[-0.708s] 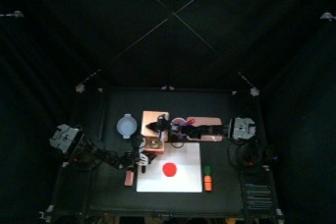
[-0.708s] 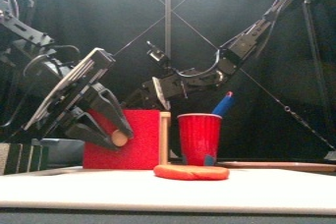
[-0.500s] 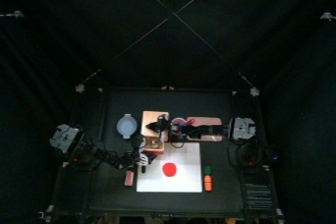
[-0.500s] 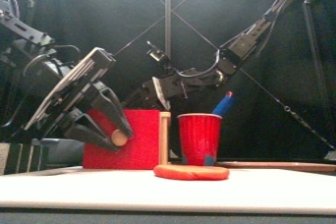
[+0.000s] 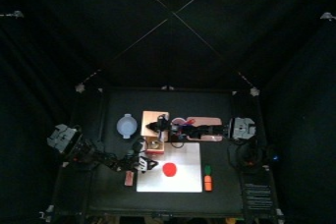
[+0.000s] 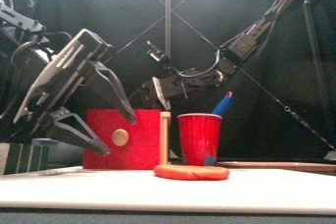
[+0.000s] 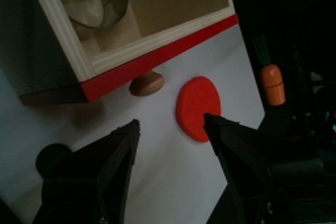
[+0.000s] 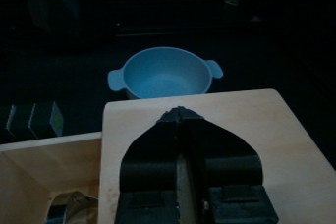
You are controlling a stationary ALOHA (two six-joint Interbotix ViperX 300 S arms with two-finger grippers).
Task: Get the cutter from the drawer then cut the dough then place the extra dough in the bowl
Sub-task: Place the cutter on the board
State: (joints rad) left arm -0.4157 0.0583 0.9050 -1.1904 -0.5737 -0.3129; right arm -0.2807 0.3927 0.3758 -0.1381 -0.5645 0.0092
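My left gripper (image 7: 171, 123) hung over the white cutting board (image 5: 191, 159) with its jaws spread wide and nothing between them. It was just in front of the red drawer front (image 6: 125, 140) of the wooden box (image 8: 250, 120), close to the round wooden knob (image 7: 147, 84) but apart from it. The drawer stood pulled out toward the board's front edge. The metal cutter (image 7: 92, 2) lay inside the drawer, untouched, its round rim showing against the pale wood.

The box sat at the board's back left corner. My right gripper (image 8: 187, 115) reached across from the right side of the table (image 5: 105, 105) and was over the top of the box, jaws pressed together and empty. Its tips were near the top's edge that faced the bowl (image 5: 125, 125). I could not tell whether they touched the wood.

The blue-grey bowl stood on the table just off the board's left edge, beside the box. The flat red dough (image 5: 170, 170) lay on the board between the open drawer and the board's front edge, apart from both grippers. A red cup (image 6: 199, 138) stood to the right of the box with a blue knife (image 6: 223, 102) leaning out of it. An orange toy carrot (image 5: 206, 181) lay near the board's front right corner, well apart from the dough.
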